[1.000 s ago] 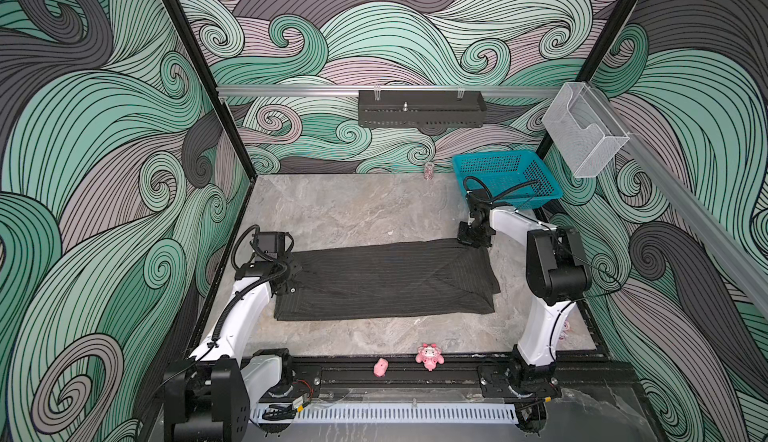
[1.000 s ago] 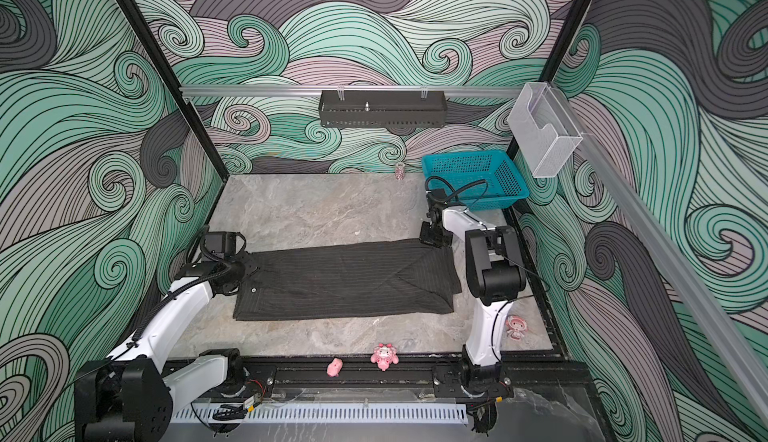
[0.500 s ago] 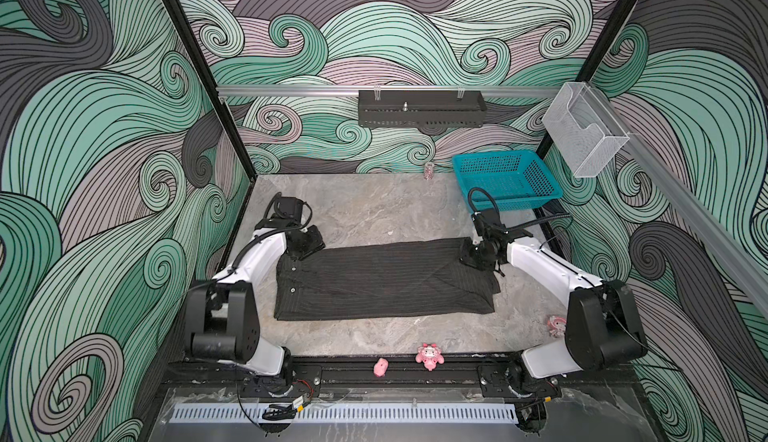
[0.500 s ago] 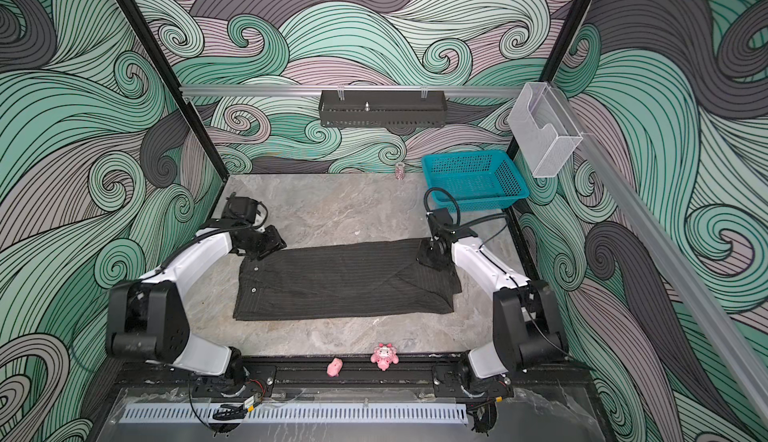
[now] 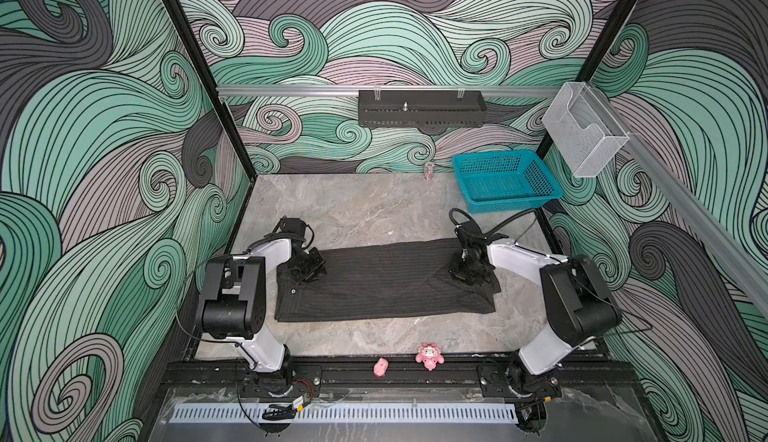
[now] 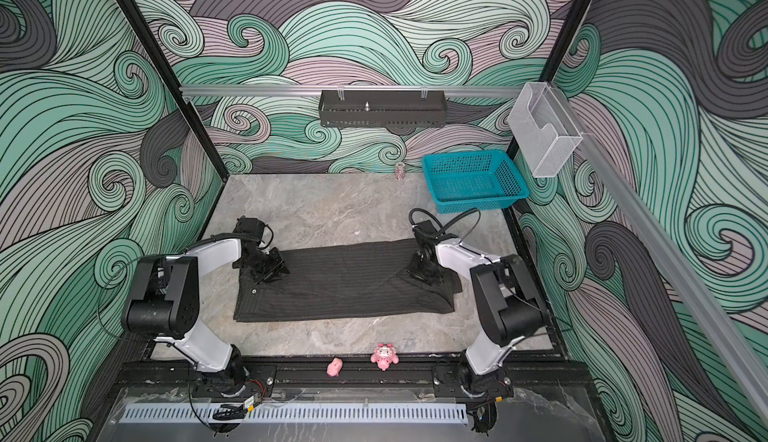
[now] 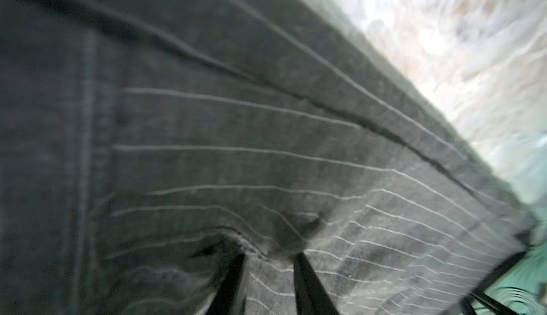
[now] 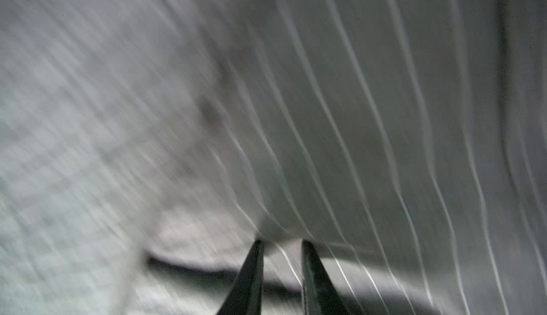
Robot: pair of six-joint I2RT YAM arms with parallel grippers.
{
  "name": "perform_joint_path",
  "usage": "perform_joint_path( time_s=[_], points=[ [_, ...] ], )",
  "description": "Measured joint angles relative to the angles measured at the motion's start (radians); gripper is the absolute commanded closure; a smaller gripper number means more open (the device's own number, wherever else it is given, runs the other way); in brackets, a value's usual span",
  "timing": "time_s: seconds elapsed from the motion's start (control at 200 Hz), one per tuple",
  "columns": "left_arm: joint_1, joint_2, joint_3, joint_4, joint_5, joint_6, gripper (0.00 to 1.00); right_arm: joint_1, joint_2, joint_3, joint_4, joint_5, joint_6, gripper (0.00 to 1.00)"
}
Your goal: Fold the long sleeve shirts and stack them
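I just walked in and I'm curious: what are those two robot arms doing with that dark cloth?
The two robot arms are folding a dark pinstriped shirt, which lies as a long strip on the grey table. The left jaws pinch a pucker of cloth at its back left corner. The right jaws pinch its right end, which is pulled up into a little tent. A blue basket waits at the back right corner.

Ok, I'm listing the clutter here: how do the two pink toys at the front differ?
The right toy is clearly bigger than the left toy. The right toy has a pale face, while the left toy looks plain pink. Both are pink and lie side by side at the front.
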Motion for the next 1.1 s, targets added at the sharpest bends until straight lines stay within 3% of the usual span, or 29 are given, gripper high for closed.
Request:
perform_joint_path(
  time_s=[0.495, 0.74, 0.926, 1.101],
  points=[
    [0.035, -0.111, -0.173, 0.148, 0.094, -0.124, 0.73, 0.034, 0.573, 0.820, -0.083, -0.050, -0.307, 0.79],
    [-0.042, -0.227, -0.278, 0.169, 0.134, -0.214, 0.77, 0.061, 0.767, 1.176, -0.171, -0.075, -0.471, 0.69],
    [-0.106, -0.381, -0.251, -0.011, 0.099, -0.248, 0.51, 0.068, 0.753, 1.298, -0.239, -0.062, -0.482, 0.56],
    [-0.105, -0.478, -0.023, -0.100, -0.018, -0.171, 0.44, 0.067, 0.516, 1.122, -0.266, -0.024, -0.378, 0.48]
  ],
)
